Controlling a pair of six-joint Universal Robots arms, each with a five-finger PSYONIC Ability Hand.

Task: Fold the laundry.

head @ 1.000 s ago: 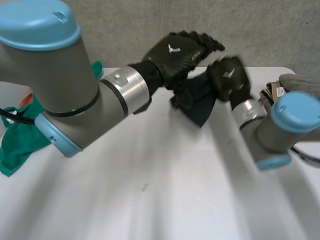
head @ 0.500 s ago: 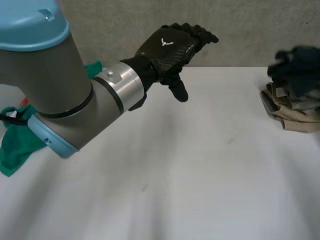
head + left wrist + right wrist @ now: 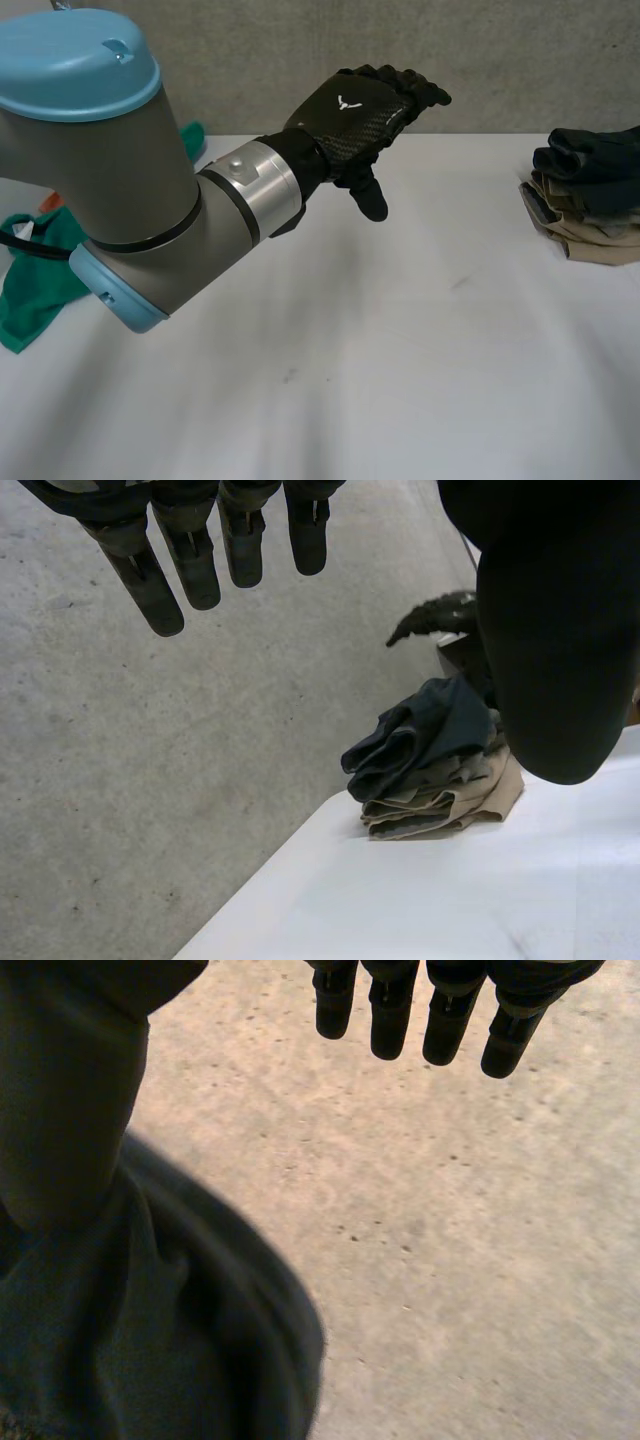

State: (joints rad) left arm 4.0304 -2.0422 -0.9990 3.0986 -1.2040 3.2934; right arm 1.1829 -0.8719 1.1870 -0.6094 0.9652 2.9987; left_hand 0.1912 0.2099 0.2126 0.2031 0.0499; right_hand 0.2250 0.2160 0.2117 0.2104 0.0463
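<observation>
Head view: left hand (image 3: 350,110) is up off the table (image 3: 400,350), fingers straight, thumb hanging down, holding nothing. Folded stack (image 3: 585,225) sits at the table's right edge: beige items with a dark blue garment (image 3: 590,160) on top. Green cloth (image 3: 35,285) lies crumpled at the left edge.
Left wrist view: fingers wide, stack well beyond the fingertips, by the table's corner.
Right wrist view: right hand (image 3: 70,1080) wide, fingers (image 3: 390,1020) straight over the floor (image 3: 450,1210). Dark cloth (image 3: 130,1340) lies under its thumb; can't tell if they touch.
</observation>
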